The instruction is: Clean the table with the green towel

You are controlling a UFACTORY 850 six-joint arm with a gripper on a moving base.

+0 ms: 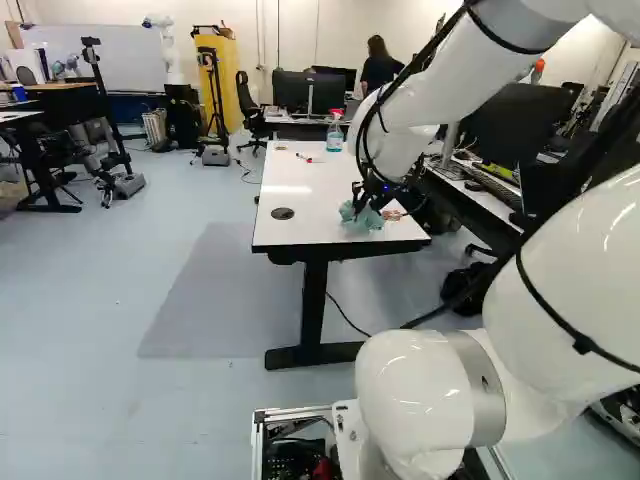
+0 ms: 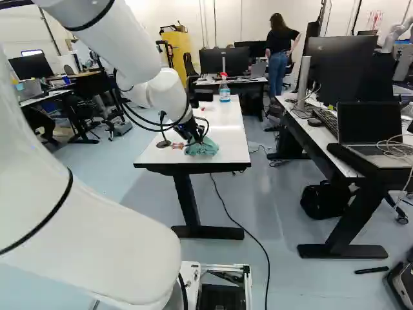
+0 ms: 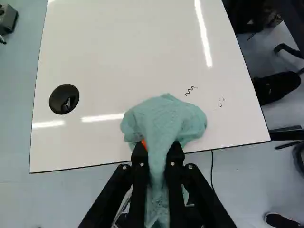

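My gripper (image 1: pixel 370 200) is low over the near end of the white table (image 1: pixel 300 228), and the green towel (image 2: pixel 205 148) is bunched beneath it on the tabletop. In the wrist view the gripper (image 3: pixel 160 148) has both fingers closed on the towel (image 3: pixel 166 116), pinching it from two sides. One part spreads on the table ahead of the fingertips; the rest trails back between the fingers, hiding much of the pads. Small black squiggles (image 3: pixel 191 90) and fainter marks (image 3: pixel 221 102) show on the tabletop just past the towel.
A spray bottle (image 2: pixel 224 89) stands toward the table's far end, with a red marker (image 1: pixel 308 159) lying nearer. A round dark grommet (image 3: pixel 64 99) is set in the tabletop. A desk with monitors and a laptop (image 2: pixel 369 129) runs alongside. Another robot (image 1: pixel 168 50) stands far back.
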